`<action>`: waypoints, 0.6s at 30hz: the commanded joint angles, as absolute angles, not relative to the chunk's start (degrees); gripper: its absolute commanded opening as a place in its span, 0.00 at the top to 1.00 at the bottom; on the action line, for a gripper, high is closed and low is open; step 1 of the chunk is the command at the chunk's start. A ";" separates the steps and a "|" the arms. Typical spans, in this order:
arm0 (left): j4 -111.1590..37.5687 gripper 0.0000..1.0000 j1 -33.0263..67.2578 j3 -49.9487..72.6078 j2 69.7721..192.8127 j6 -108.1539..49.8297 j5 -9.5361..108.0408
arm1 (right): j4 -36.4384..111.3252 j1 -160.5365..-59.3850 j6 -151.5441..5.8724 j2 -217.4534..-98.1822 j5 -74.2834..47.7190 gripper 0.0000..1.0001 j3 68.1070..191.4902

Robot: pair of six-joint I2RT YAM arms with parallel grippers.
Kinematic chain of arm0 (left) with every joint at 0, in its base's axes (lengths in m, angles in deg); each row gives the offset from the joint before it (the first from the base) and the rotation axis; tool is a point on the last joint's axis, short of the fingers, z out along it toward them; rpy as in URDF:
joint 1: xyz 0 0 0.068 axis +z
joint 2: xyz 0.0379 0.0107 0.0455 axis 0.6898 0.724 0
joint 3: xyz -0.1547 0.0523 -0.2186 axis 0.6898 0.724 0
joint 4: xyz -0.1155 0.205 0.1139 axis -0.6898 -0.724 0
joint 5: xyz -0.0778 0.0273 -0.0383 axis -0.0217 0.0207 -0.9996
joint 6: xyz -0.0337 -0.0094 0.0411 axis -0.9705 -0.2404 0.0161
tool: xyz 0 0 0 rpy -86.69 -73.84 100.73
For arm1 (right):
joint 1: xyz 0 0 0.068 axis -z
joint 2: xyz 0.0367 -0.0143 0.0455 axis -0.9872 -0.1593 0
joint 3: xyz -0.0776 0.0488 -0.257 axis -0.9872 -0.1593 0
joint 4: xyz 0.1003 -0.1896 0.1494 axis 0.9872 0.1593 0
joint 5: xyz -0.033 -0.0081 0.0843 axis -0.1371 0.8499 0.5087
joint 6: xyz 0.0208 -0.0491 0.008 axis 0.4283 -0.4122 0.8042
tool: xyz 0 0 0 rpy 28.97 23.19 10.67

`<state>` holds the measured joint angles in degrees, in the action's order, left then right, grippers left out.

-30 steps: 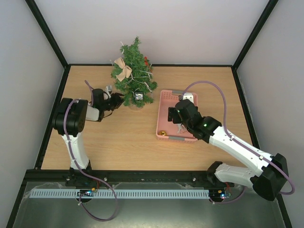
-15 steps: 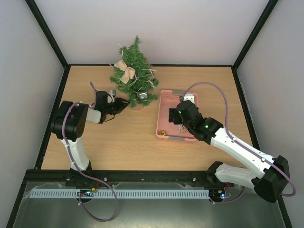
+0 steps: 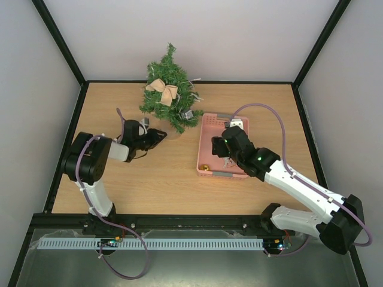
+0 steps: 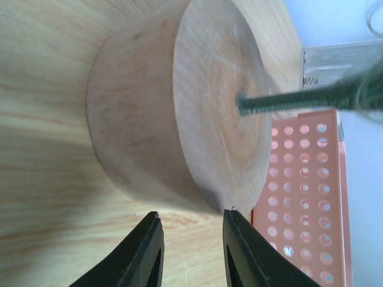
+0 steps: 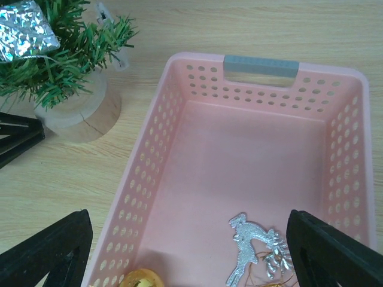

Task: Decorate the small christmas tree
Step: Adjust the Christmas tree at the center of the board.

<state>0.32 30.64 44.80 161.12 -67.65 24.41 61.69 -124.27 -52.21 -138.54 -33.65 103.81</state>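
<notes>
The tree [image 3: 170, 101] stood at the upper centre of the top view on a wooden base [image 4: 155, 113]. The left gripper [image 4: 191, 216], narrowly parted and empty, sat just beside that base. The right gripper [image 5: 185, 218] hung wide open, empty, over the basket [image 5: 149, 173] holding a silver reindeer [image 5: 246, 242].

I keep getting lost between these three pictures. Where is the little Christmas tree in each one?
Top view: the tree stands at the back of the table, left of centre.
Left wrist view: the tree shows mainly as its round wooden foot and thin stem, filling the upper middle.
Right wrist view: the tree is in the top left corner, lower branches and foot only.
Shared landmark: the pink basket beside it.
</notes>
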 commanded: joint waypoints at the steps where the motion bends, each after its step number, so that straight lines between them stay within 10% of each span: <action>1: 0.98 0.67 30.08 47.82 156.18 -68.81 26.58 | 61.80 -123.70 -53.10 -139.46 -31.47 0.14 103.91; 18: -26.96 0.52 34.40 44.00 125.55 -52.76 46.04 | 58.21 -115.73 -55.07 -148.87 -19.41 0.30 105.39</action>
<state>-17.38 33.29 47.75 131.30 -61.74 39.38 60.22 -116.01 -53.98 -147.37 -23.01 103.81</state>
